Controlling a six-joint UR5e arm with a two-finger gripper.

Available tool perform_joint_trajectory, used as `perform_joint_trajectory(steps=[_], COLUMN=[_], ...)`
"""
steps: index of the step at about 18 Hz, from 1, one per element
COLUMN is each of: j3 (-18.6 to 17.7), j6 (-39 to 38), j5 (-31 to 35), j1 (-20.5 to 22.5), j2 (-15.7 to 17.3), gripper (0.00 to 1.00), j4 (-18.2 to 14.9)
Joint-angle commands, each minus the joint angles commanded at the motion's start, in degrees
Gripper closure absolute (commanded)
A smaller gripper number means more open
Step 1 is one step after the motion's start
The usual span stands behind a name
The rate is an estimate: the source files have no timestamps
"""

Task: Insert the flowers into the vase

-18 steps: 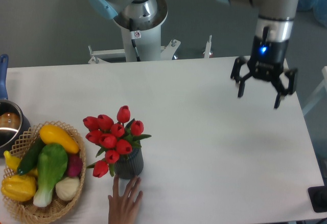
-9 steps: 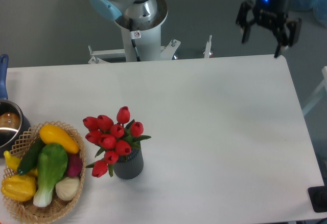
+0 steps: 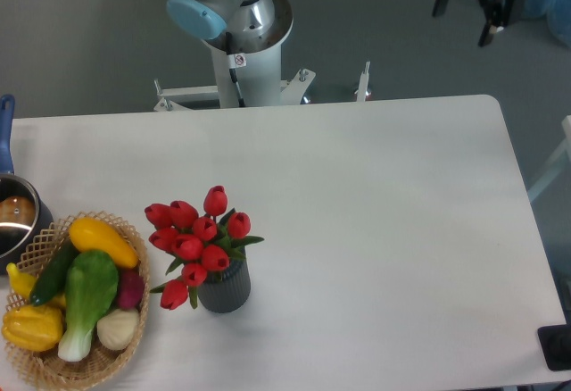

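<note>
The flowers (image 3: 198, 244) stand in the vase (image 3: 225, 287) near the front left of the white table (image 3: 375, 230): about ten red tulip buds, tightly closed, with a few green leaves poking out at the sides. The bunch leans left, one bud drooping low over the rim. The vase is small, dark grey, ribbed and upright. Just to its left sits a wicker basket (image 3: 40, 364) of toy vegetables, and beyond that a metal pot (image 3: 16, 219) at the table's edge. The gripper (image 3: 465, 9) hangs far off at the top right, past the table, fingers spread and holding nothing.
</note>
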Motion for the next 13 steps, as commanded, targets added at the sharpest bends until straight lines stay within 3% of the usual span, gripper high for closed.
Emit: perform_joint_trajectory(steps=[13], j3=[0.09], j6=[-1.66], j5=[-0.35], j1=[-1.14], j2=[0.62], gripper=[0.0], j4=[2.55])
